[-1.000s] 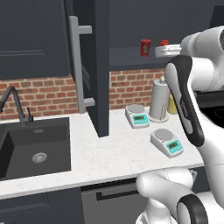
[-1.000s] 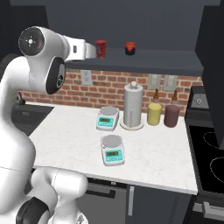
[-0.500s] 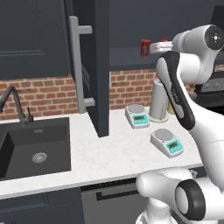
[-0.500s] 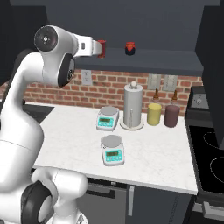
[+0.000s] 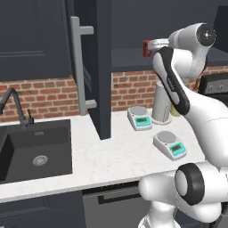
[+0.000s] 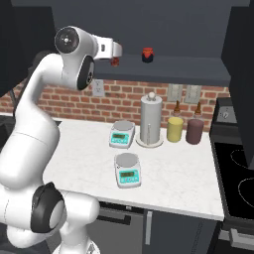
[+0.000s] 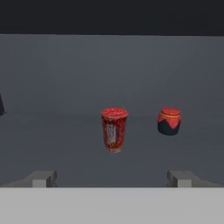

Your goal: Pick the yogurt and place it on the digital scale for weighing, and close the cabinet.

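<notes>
The yogurt [image 7: 114, 129], a small upright red cup, stands on the open cabinet's shelf [image 6: 188, 64], straight ahead of my open gripper [image 7: 112, 179] and a short way beyond its fingertips [image 7: 41, 178]. From the base, the gripper [image 6: 115, 52] is raised to shelf height with the yogurt [image 5: 145, 48] just past it. The cabinet door [image 5: 100, 67] with its grey bar handle [image 5: 76, 67] swings out over the counter. On the counter near the front sits the diagonal digital scale [image 5: 169, 144] [image 6: 128, 170].
A squat red-and-black jar [image 7: 169, 121] [image 6: 147, 54] stands right of the yogurt. A second scale [image 5: 139, 117], a paper towel holder [image 6: 151, 121] and two canisters [image 6: 174, 129] line the back of the counter. The sink [image 5: 33, 153] lies left, the stove [image 6: 238, 183] right.
The arm has swung the hand up and toward the shelf, bringing the open gripper closer to the yogurt. The cup, jar and scales have not moved.
</notes>
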Motion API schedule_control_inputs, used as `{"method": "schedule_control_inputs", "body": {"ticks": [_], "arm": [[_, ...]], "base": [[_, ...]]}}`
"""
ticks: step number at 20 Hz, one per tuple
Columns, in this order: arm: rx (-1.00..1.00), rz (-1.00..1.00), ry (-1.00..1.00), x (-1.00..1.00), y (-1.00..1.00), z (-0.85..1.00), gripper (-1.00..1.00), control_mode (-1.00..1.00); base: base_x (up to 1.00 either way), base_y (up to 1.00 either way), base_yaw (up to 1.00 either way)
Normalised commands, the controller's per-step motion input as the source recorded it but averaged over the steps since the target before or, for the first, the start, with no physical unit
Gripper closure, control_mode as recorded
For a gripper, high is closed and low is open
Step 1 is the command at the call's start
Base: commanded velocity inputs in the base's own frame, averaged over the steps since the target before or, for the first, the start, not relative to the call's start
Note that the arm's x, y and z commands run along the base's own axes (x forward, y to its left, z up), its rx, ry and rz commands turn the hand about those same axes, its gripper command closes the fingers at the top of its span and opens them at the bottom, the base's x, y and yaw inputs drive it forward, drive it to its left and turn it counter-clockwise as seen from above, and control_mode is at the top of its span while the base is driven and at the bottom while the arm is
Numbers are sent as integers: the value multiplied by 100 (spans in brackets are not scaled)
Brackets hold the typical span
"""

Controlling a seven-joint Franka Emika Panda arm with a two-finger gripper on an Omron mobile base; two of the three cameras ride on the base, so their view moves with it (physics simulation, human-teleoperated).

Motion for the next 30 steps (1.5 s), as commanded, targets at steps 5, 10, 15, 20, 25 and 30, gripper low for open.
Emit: {"method": "schedule_control_inputs", "body": {"ticks": [5, 10, 15, 20, 25, 30], "arm": [[0, 0, 0, 53, 0, 8, -100, -100], [0, 0, 0, 46, 0, 6, -100, -100], [0, 0, 1, 49, 0, 0, -100, -100], [0, 0, 3, 58, 0, 0, -100, -100], [0, 0, 0, 33, 0, -3, -100, -100], [0, 0, 0, 22, 0, -21, -100, -100]], "base": [[0, 0, 0], [0, 0, 0], [0, 0, 0], [0, 0, 0], [0, 0, 0], [0, 0, 0]]}}
